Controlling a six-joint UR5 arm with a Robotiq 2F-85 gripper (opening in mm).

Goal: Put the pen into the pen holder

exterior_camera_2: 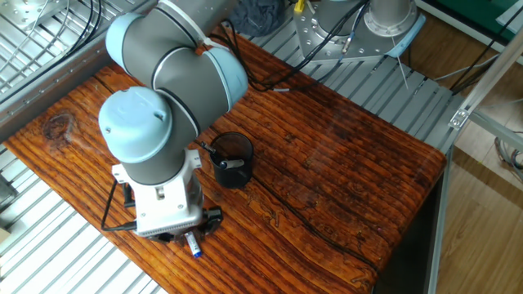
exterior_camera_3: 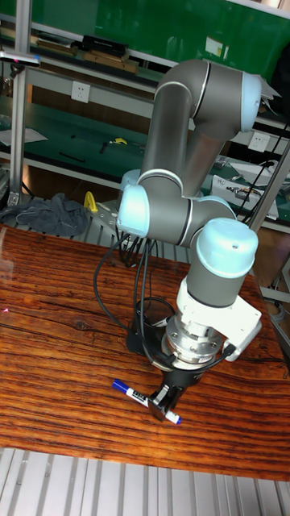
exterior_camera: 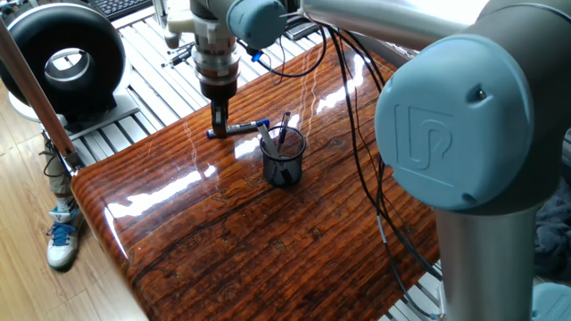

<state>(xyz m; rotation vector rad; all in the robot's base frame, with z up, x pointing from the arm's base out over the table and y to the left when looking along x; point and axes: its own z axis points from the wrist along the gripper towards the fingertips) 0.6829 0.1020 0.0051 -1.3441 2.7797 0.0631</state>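
Observation:
The pen (exterior_camera: 239,127) lies flat on the wooden table, its blue cap end pointing toward the pen holder (exterior_camera: 284,157). That holder is a black mesh cup with dark pens standing in it. My gripper (exterior_camera: 219,122) points straight down over the pen's other end, with a finger on each side of the barrel. The tall fixed view shows the fingers (exterior_camera_3: 159,395) straddling the pen (exterior_camera_3: 129,390) toward the end away from its cap, too close to tell whether they press on it. In the other fixed view the wrist hides the gripper, and only the pen's blue tip (exterior_camera_2: 194,248) shows, with the pen holder (exterior_camera_2: 233,160) behind it.
Black cables (exterior_camera: 357,134) trail from the arm across the table (exterior_camera: 268,241). A black ring-shaped device (exterior_camera: 64,62) sits beyond the table's left edge, on the metal slats. The pen lies close to the table edge (exterior_camera_2: 122,269).

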